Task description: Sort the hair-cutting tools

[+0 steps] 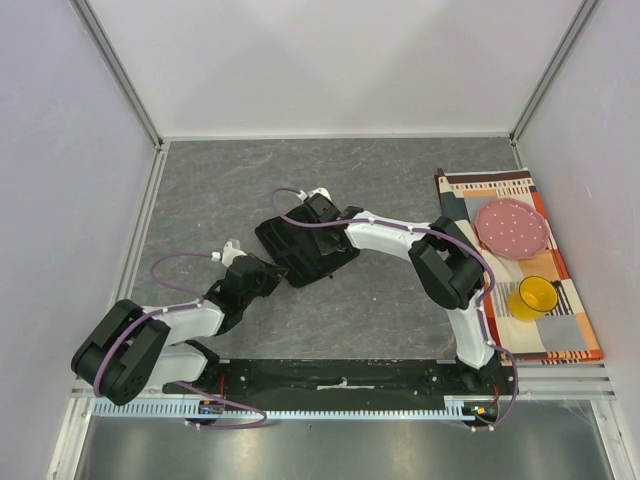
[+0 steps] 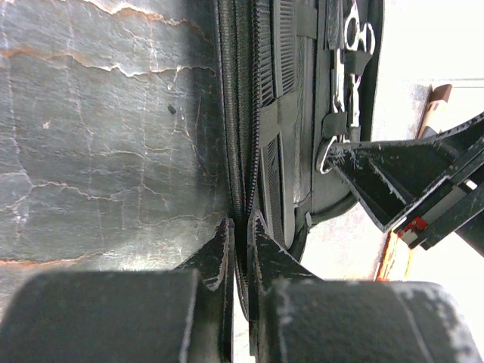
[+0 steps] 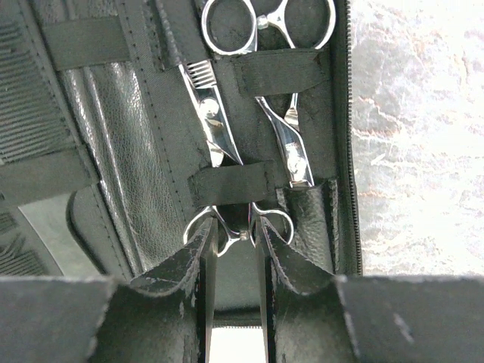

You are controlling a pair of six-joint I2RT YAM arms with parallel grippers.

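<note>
On the grey table point(image 1: 400, 300) your left gripper point(image 2: 240, 227) pinches the pouch point(image 2: 287, 151) at its eight-o'clock edge; your right gripper point(image 3: 234, 234) straddles scissors point(image 3: 214, 125), grip unclear.

I look down on a grey, stone-veined tabletop point(image 1: 400, 190) boxed in by plain white panels: a back wall point(image 1: 330, 60), a left wall point(image 1: 50, 150) and a right wall point(image 1: 600, 90), joined at the corners by slanting aluminium posts point(image 1: 118, 72). At the right edge lies a patchwork cloth point(image 1: 575, 330) (orange-trimmed, in greys and creams). A pale metal rail point(image 1: 340, 410) runs along the near edge. The light is soft and even from overhead; in my wrist views the bare surface glares almost white.
</note>
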